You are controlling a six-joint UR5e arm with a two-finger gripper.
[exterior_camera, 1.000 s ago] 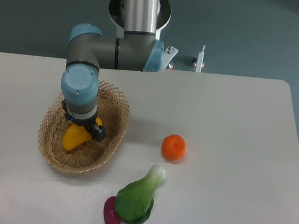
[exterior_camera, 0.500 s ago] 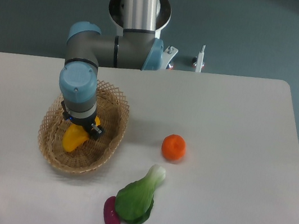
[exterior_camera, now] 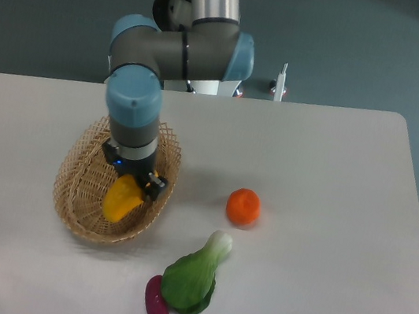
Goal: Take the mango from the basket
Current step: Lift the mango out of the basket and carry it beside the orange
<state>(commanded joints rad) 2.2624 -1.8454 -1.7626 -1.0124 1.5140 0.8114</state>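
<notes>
A robot arm reaches straight down over an oval wicker basket (exterior_camera: 84, 185) on the left half of a white bench (exterior_camera: 326, 175). Its pincer (exterior_camera: 135, 183) is clamped on the upper end of a yellow mango (exterior_camera: 121, 200), a top-down hold that suits lifting the fruit clear of the flared rim. The mango sits over the basket, just to the right and front of its centre; whether it touches the weave cannot be told. Its long axis runs from one o'clock, under the pincer, down to seven o'clock, free end pointing toward the bench's front-left.
</notes>
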